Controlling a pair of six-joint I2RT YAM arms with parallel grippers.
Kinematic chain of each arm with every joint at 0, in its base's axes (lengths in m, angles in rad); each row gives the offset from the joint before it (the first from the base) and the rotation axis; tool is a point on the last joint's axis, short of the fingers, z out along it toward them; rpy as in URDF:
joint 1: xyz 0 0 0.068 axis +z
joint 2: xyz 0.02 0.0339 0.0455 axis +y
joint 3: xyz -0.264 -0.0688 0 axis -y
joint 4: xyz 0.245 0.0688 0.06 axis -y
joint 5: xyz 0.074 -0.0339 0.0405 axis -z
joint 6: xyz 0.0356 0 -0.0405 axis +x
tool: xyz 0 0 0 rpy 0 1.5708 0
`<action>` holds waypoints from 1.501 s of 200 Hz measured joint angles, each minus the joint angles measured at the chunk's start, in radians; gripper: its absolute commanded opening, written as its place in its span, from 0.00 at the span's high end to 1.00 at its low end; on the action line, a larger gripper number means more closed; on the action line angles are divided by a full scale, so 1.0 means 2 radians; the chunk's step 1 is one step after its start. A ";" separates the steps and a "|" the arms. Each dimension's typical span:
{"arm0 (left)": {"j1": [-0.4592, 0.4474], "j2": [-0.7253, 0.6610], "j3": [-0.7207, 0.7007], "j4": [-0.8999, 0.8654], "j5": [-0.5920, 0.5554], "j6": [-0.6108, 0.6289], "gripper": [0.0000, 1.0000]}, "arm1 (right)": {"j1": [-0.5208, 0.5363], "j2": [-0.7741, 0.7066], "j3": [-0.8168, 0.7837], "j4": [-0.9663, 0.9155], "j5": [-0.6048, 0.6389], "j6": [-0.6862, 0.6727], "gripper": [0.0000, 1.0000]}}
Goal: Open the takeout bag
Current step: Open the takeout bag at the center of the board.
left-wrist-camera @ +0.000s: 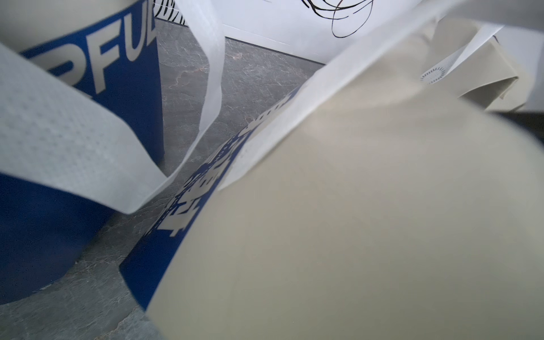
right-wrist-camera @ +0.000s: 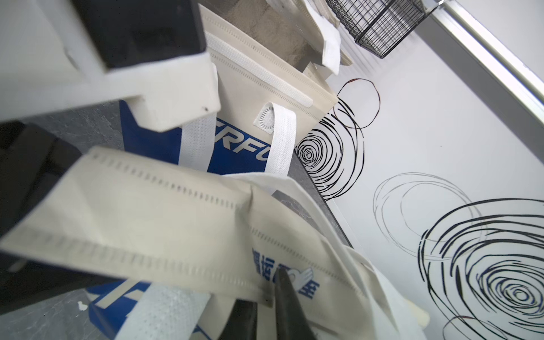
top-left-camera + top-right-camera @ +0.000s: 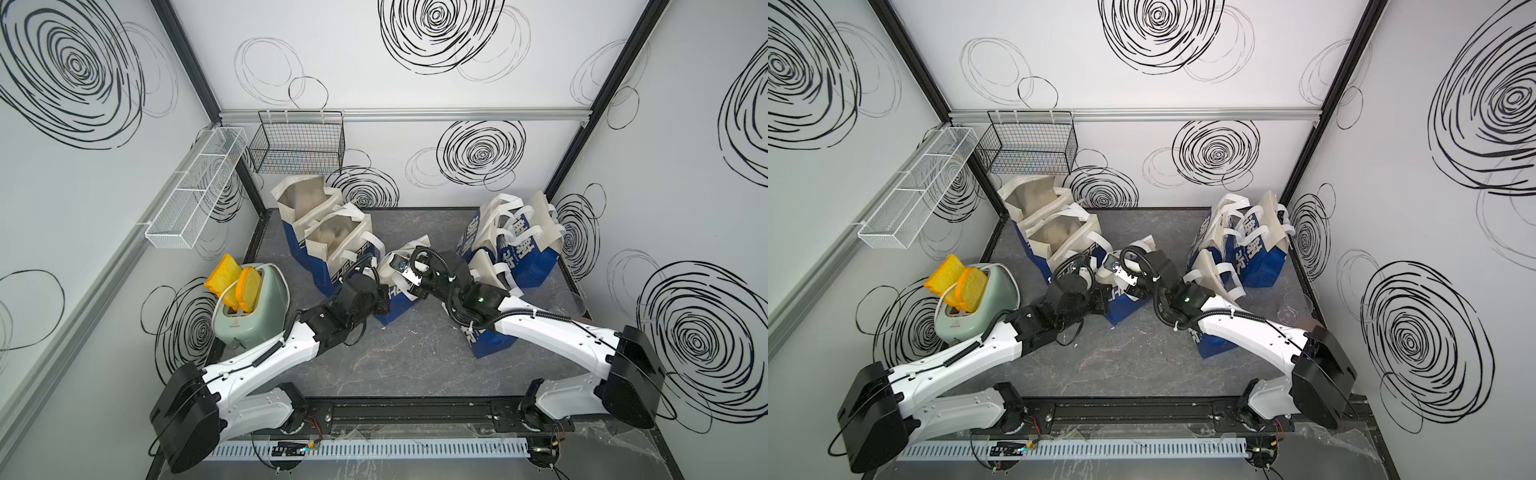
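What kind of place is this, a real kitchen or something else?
Most likely a robot test cell, not a real kitchen. White panel walls printed with black swirls sit in a metal frame, two robot arms stand on a base rail, and a toaster and takeout bags serve as props.

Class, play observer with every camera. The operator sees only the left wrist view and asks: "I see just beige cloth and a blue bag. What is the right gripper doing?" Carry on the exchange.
Observer: The right gripper has the centre bag's beige flap between its fingers.
Operator: Are any bags open?
Observer: Two bags at the back left stand open.
Operator: What's near my left arm?
Observer: A toaster, close beside its forearm.
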 measured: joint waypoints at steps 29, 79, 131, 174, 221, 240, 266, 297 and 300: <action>0.000 0.002 0.001 0.000 -0.004 0.000 1.00 | 0.001 0.010 0.011 -0.003 0.017 -0.007 1.00; 0.007 0.052 0.025 0.008 -0.007 0.000 1.00 | -0.010 0.021 0.066 -0.085 0.028 -0.012 1.00; 0.008 0.084 0.032 0.043 -0.006 -0.006 1.00 | -0.031 0.035 0.128 -0.181 0.024 -0.029 1.00; 0.008 0.095 0.023 0.044 0.002 -0.012 1.00 | -0.039 0.047 0.183 -0.210 0.025 -0.038 1.00; 0.006 0.106 0.009 0.019 0.001 -0.015 1.00 | -0.042 0.066 0.213 -0.220 0.018 -0.038 1.00; 0.006 0.101 0.009 0.012 0.001 -0.014 1.00 | -0.042 0.066 0.213 -0.219 0.013 -0.038 1.00; 0.006 0.092 0.012 -0.010 -0.002 -0.012 1.00 | -0.042 0.063 0.205 -0.214 0.009 -0.038 1.00; 0.005 0.094 0.024 -0.029 -0.010 -0.009 1.00 | -0.045 0.062 0.205 -0.211 0.008 -0.041 1.00; 0.005 0.094 0.024 -0.029 -0.010 -0.009 1.00 | -0.045 0.062 0.205 -0.212 0.008 -0.041 0.96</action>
